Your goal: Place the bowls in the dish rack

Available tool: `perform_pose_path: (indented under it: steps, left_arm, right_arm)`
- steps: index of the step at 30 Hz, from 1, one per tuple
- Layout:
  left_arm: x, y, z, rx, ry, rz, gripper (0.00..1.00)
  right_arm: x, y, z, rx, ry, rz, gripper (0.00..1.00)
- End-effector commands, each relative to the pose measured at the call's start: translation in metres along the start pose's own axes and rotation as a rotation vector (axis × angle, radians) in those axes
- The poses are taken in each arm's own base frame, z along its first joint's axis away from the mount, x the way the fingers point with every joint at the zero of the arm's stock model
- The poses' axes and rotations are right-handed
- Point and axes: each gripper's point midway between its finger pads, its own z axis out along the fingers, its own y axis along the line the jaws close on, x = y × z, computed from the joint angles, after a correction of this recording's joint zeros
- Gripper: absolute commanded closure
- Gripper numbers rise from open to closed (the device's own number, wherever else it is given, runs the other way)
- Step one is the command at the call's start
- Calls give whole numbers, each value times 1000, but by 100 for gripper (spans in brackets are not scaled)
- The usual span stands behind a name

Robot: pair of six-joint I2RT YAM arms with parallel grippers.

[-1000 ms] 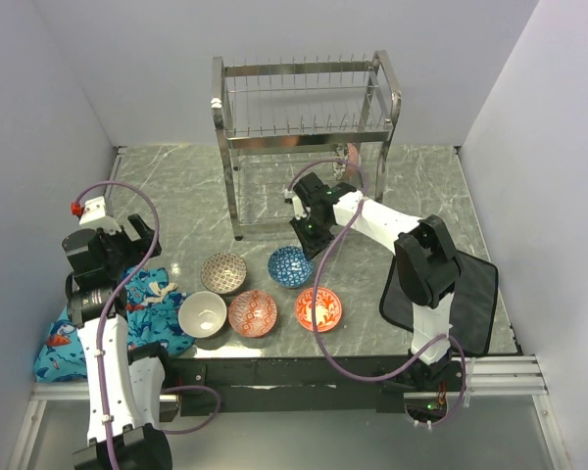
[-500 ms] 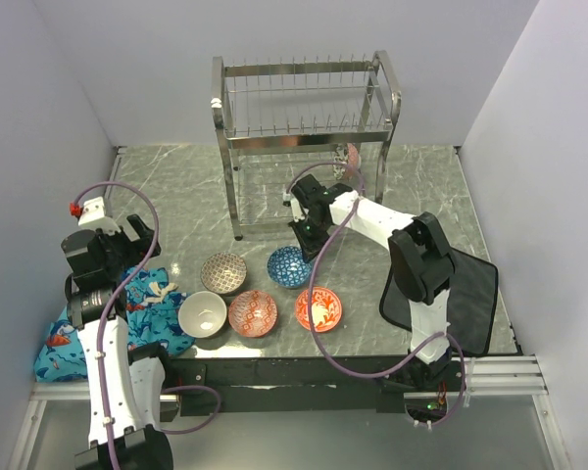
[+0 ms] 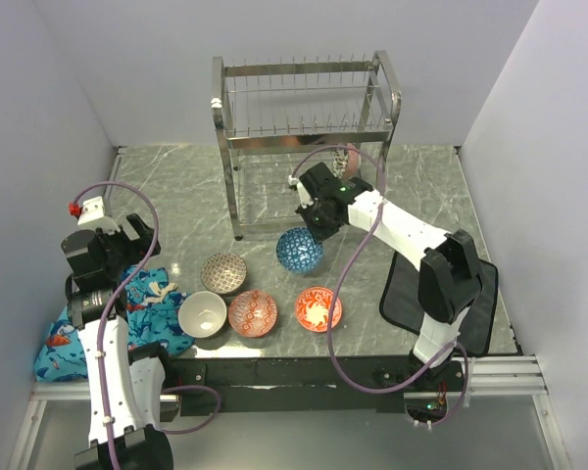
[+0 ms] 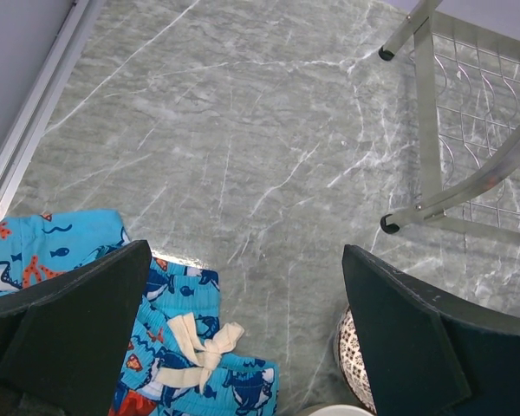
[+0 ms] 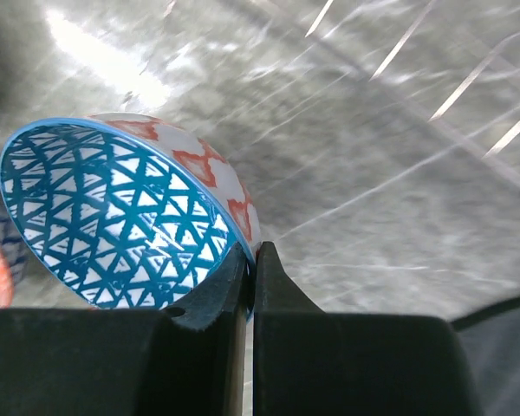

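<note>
Out in front of the dish rack [image 3: 304,108], things are moving: the blue bowl [image 3: 300,251], which was sitting on the table [image 3: 176,196] half a second ago, is now coming up off the marble, and I am watching the right gripper [image 3: 314,229] carrying it by the rim. On the right wrist view the jaws are pressing nearly together on the bowl's wall, one finger inside and one outside, so the hold is looking firm to me. That is telling me the pick is done and the carry toward the rack is getting under way; I am judging the next job to be standing this bowl between the prongs. It is hanging tilted, mouth turned partly up toward the overhead camera, just short of the rack's lower front rail. Close up, it is showing a blue triangle lattice on white inside, a thin blue lip and red-orange shapes on a white outside. Four more are waiting in a loose row near me: the brown-grey bowl [image 3: 223,272], the cream-white bowl [image 3: 202,313], the pinkish-red bowl [image 3: 252,313] and the red-orange bowl [image 3: 318,308]. Over on my left, the left gripper [image 4: 243,303] is hovering with its jaws spread wide on nothing, above the blue patterned cloth [image 4: 182,347].
</note>
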Motion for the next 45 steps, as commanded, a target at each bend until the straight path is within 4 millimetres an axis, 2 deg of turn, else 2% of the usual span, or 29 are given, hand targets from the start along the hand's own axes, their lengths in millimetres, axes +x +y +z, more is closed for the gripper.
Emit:
perform_pose_path:
  steps: [1,2,4,5,7,9,10,12,16,20,21,25,27,29,30,31,33,36,38,39,40,42,45]
  left_arm:
    - [-10,-5,1,25,-41,-6,1]
    - [-10,-5,1,27,-40,-4,1]
    - [-9,-6,1,31,-38,-3,1]
    - [-9,-7,1,35,-37,-1,1]
    - [-10,-9,0,44,-38,3,0]
    - [-10,-12,-1,51,-38,14,0]
    - [-10,-12,-1,51,-37,18,1]
    - [-11,-16,-1,63,-30,33,1]
    - [-13,-21,1,72,-42,43,1]
    - [-13,-31,-2,83,-27,37,1]
    - [-7,-30,-1,83,-21,34,1]
    - [-6,-22,-2,57,-54,12,1]
    - [-7,-16,0,41,-66,-2,0]
    - [-6,-6,2,9,-60,-43,1]
    - [-5,-6,3,13,-56,-53,1]
    - [-5,-6,3,19,-60,-57,0]
    - [-4,-6,4,26,-68,-63,0]
    - [-3,-6,6,28,-64,-70,1]
    - [-1,-7,7,37,-61,-71,1]
    - [0,-7,8,35,-60,-74,1]
    - [0,-8,9,44,-62,-72,1]
    - [2,-7,10,44,-64,-75,1]
    - [4,-7,10,47,-74,-79,1]
  right_arm:
    - [-36,-16,-15,172,-144,-138,100]
    - [-35,-25,-15,241,-150,-154,100]
    - [-42,-29,-21,300,-193,-190,100]
    - [-40,-40,-24,376,-187,-200,100]
    - [-36,-41,-26,435,-188,-225,100]
    - [-35,-51,-38,591,-211,-237,100]
    - [-41,-55,-48,654,-259,-219,100]
    - [-35,-59,-58,754,-271,-222,100]
    - [-35,-45,-77,731,-304,-246,100]
    - [-38,-57,-91,846,-310,-309,100]
    - [-40,-60,-92,871,-314,-316,100]
    - [-60,-64,-96,960,-358,-324,100]
    - [-75,-66,-104,1003,-415,-333,100]
    - [-81,-68,-108,1028,-425,-359,100]
    - [-89,-66,-109,1036,-461,-343,100]
    - [-87,-67,-104,1048,-445,-371,100]
    - [-100,-66,-104,1080,-498,-382,100]
    - [-107,-66,-96,1129,-514,-425,100]
    - [-113,-73,-95,1153,-500,-433,100]
    - [-115,-75,-88,1157,-486,-438,100]
    - [-121,-84,-91,1173,-483,-414,100]
    - [-126,-93,-81,1185,-456,-410,100]
    - [-139,-108,-79,1213,-454,-391,100]
